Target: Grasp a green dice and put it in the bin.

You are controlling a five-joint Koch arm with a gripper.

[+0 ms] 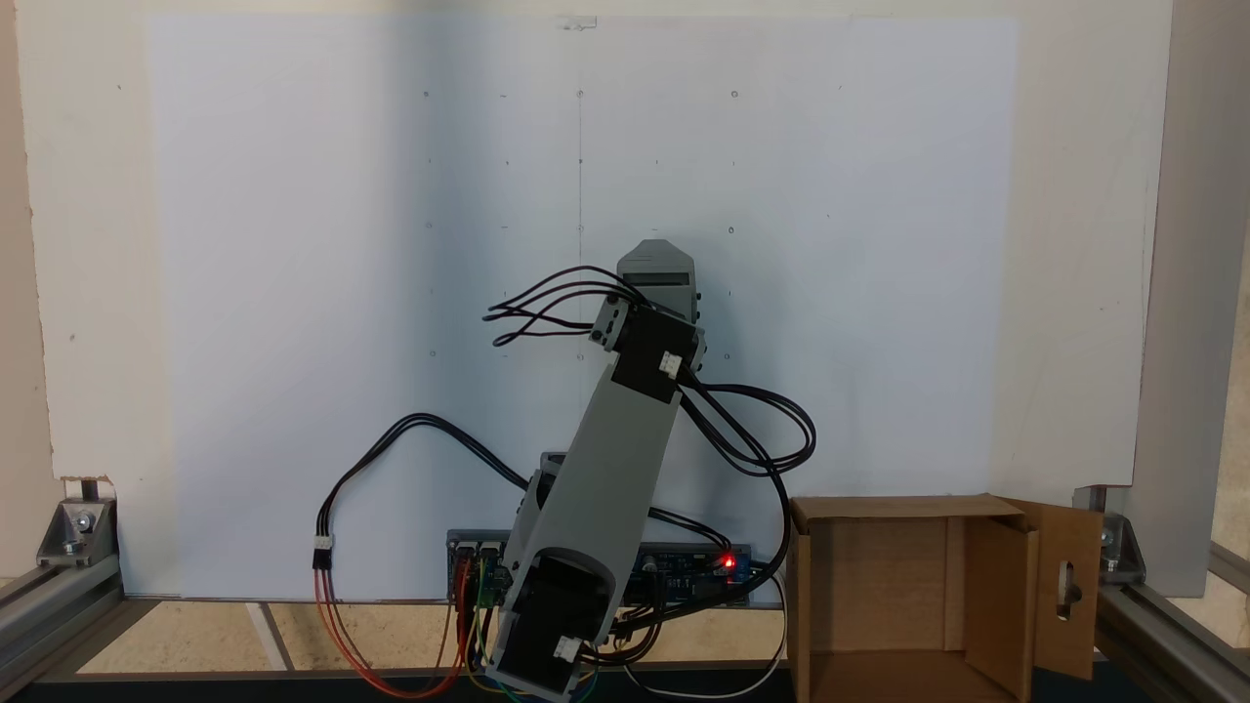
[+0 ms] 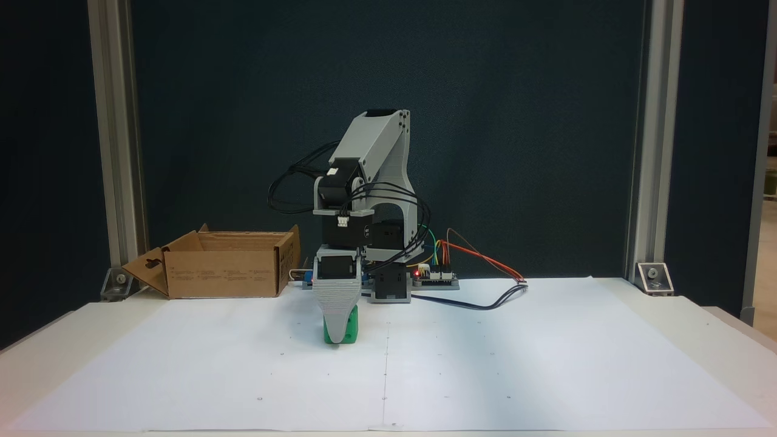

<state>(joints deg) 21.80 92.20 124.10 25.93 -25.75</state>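
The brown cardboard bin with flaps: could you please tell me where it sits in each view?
A fixed view: the brown cardboard bin fills the lower right corner, slotted flap on its right.
A fixed view: the bin sits left of centre, slotted flap on its left.
Shared landmark: the grey robot arm.

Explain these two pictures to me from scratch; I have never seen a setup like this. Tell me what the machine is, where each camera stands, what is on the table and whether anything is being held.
This is a small grey hobby robot arm bolted to a table covered with white paper. One picture looks down from above, in front of the arm's base; the other faces the arm from the front, at table height.

In the front picture the arm bends down so that its gripper, the pincer at its end, reaches a small green dice on the paper. One grey jaw covers much of the dice, so I cannot tell whether the pincer has closed on it.

A brown cardboard box stands open beside the arm's base; from above its inside shows only bare cardboard. Wires and a circuit board with a red light sit behind the arm.
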